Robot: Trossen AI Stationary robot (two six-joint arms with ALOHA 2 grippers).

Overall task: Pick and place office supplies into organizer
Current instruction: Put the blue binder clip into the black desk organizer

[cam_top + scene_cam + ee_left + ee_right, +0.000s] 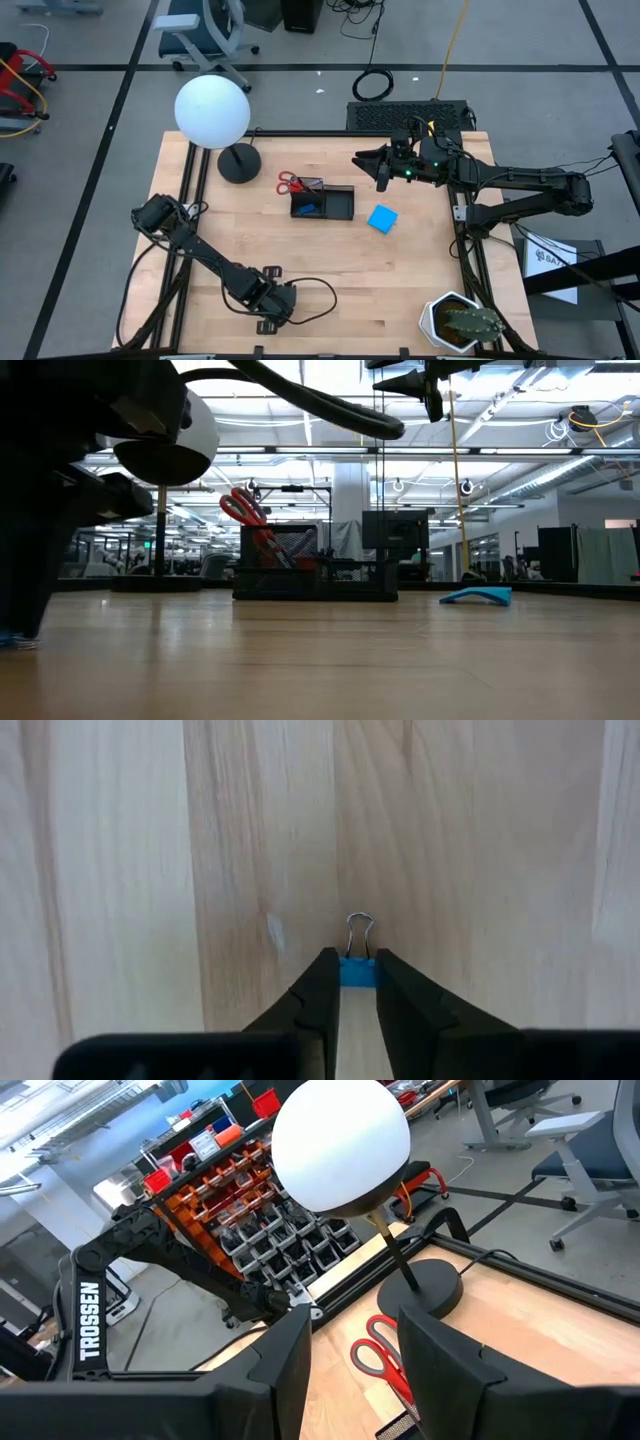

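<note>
Blue binder clip (357, 970) clenched in left pincer (357, 982) on wooden table (480, 840).

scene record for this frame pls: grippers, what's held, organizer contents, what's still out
left gripper: low at table's near edge, fingers closed on blue binder clip
right gripper: raised beyond the organizer, open, holding nothing
organizer: mid-table, red-handled scissors standing in it, something blue inside
still out: blue pad on the table right of organizer
bystanders: lamp, cactus
</note>
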